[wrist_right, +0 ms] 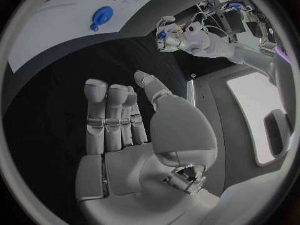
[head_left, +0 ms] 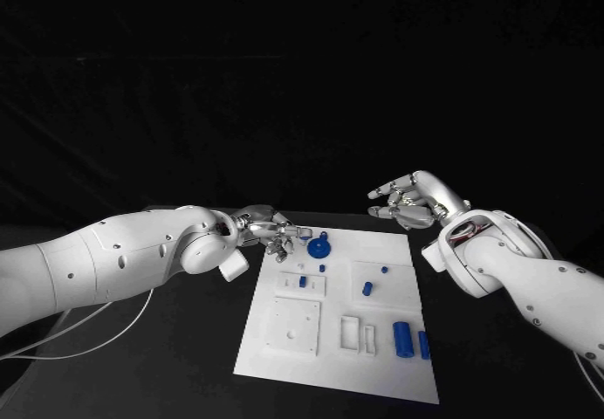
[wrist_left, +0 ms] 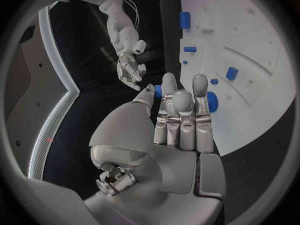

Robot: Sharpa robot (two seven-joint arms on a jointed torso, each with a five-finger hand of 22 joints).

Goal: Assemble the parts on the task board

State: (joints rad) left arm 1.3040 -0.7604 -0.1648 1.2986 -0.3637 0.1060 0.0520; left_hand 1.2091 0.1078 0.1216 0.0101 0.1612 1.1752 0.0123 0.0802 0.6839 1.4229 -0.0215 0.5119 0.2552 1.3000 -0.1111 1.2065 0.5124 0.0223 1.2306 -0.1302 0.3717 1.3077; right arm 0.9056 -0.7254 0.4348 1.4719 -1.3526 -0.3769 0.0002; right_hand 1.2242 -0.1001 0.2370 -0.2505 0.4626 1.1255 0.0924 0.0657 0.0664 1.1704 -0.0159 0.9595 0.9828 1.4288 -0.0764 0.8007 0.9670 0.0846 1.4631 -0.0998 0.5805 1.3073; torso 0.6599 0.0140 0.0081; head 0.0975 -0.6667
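Note:
The white task board lies in the middle of the black table. My left hand hovers at its far left corner and pinches a small blue part between thumb and finger; that part also peeks out by the fingertips in the left wrist view. A blue round disc stands on the board just beside that hand. My right hand is raised beyond the board's far right corner, fingers apart and holding nothing. The right wrist view has the palm bare.
More blue parts sit on the board: four short pegs mid-board and two long cylinders near the right edge. Raised white blocks and slots occupy the near half. Black table surrounds the board.

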